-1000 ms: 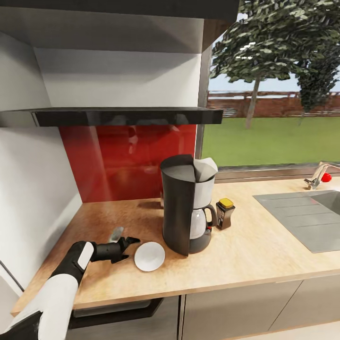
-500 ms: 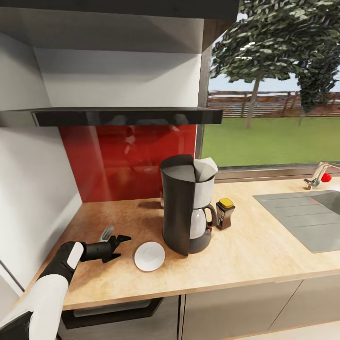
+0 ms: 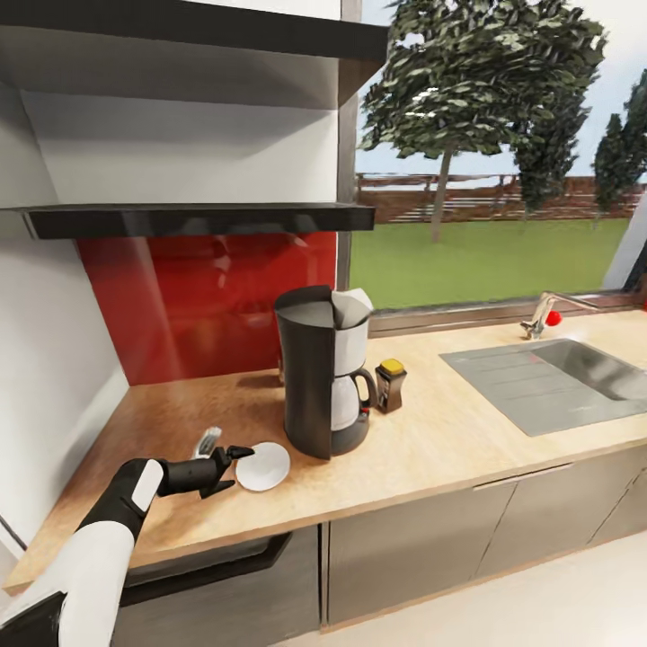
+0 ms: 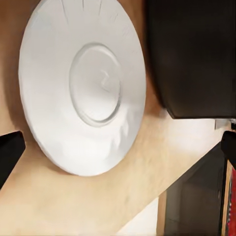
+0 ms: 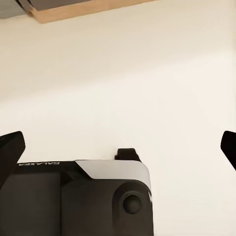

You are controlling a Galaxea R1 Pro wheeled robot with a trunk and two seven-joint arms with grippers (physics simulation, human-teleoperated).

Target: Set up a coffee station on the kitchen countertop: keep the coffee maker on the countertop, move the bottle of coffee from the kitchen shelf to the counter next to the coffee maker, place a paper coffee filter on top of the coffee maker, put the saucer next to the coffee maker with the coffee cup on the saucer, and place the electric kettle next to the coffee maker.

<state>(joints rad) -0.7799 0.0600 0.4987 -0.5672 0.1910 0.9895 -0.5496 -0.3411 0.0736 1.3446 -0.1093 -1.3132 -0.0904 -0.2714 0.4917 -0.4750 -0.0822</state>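
Observation:
The black coffee maker (image 3: pixel 314 377) stands on the wooden counter (image 3: pixel 431 449) with a white paper filter (image 3: pixel 353 304) on its top. A dark coffee bottle (image 3: pixel 390 385) with a yellow lid stands just right of it. The white saucer (image 3: pixel 261 466) lies flat on the counter at the maker's front left, and in the left wrist view the saucer (image 4: pixel 83 88) lies beside the maker's black body (image 4: pixel 196 54). My left gripper (image 3: pixel 232 467) is open, level with the saucer's left rim, with nothing between its fingers. My right gripper (image 5: pixel 118 147) is open over pale floor.
A grey sink (image 3: pixel 548 377) with a tap (image 3: pixel 544 314) is set into the counter at the right. A dark shelf (image 3: pixel 198 218) hangs above the red backsplash (image 3: pixel 207 305). A white wall (image 3: pixel 45 395) bounds the counter's left end. My base (image 5: pixel 78 196) is below the right gripper.
My left gripper drew back leftward from the saucer's rim. The head camera then moved, shifting the whole picture so that more of the sink, cabinets and floor show.

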